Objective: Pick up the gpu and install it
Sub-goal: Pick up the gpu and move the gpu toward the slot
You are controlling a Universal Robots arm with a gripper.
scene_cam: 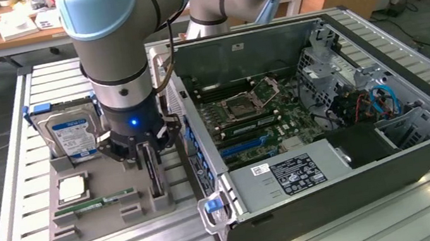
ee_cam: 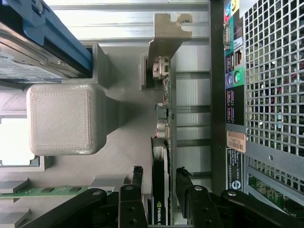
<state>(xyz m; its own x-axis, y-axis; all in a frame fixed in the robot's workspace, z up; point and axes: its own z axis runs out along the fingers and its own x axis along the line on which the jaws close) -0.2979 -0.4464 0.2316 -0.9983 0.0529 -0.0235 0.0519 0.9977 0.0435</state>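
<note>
The gpu (scene_cam: 155,184) stands on edge in a slot of the grey holder (scene_cam: 70,235), close to the open computer case (scene_cam: 348,158). In the wrist view the gpu (ee_cam: 160,204) appears edge-on as a thin black card, its silver end bracket (ee_cam: 164,38) at the far end. My gripper (scene_cam: 146,155) has come down over the card from above. The gripper (ee_cam: 160,173) is open, with one black finger on each side of the card and a small gap on both sides. Nothing is held.
The holder also carries a silver hard drive (scene_cam: 71,132) standing upright, a processor chip (scene_cam: 72,190) and a green memory stick (scene_cam: 95,204). The case lies open with its motherboard (scene_cam: 249,115) showing; its rear panel (ee_cam: 266,95) is right beside the card. A slatted metal table (scene_cam: 367,225) is underneath.
</note>
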